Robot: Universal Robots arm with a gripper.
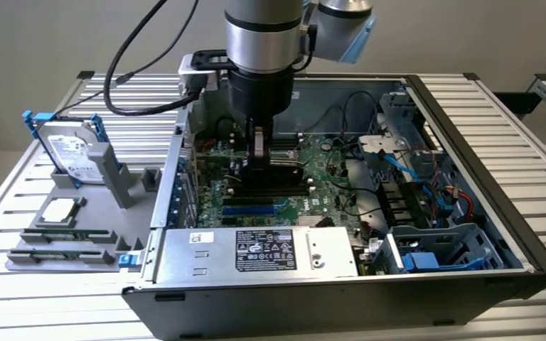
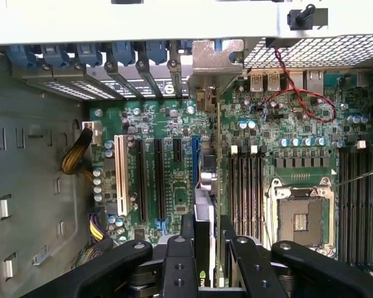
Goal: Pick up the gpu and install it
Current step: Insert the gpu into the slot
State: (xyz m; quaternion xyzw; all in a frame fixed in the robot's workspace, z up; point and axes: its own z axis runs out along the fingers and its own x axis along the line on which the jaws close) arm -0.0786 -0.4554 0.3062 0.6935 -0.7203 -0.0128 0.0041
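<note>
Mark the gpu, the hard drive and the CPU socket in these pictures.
gpu (image 2: 205, 186), wrist view, on its cooler side, seen edge-on.
hard drive (image 1: 69, 158), exterior view, on its silver labelled face.
CPU socket (image 2: 301, 218), wrist view, on the middle of the open socket.

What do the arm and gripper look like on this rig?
The arm is a silver-grey tube with black bands and a light blue joint cap. Below it sits a black cylindrical wrist. Black cables loop to a small white-and-black box at the wrist. The gripper is black, with linkage bars showing round pivot pins.
</note>
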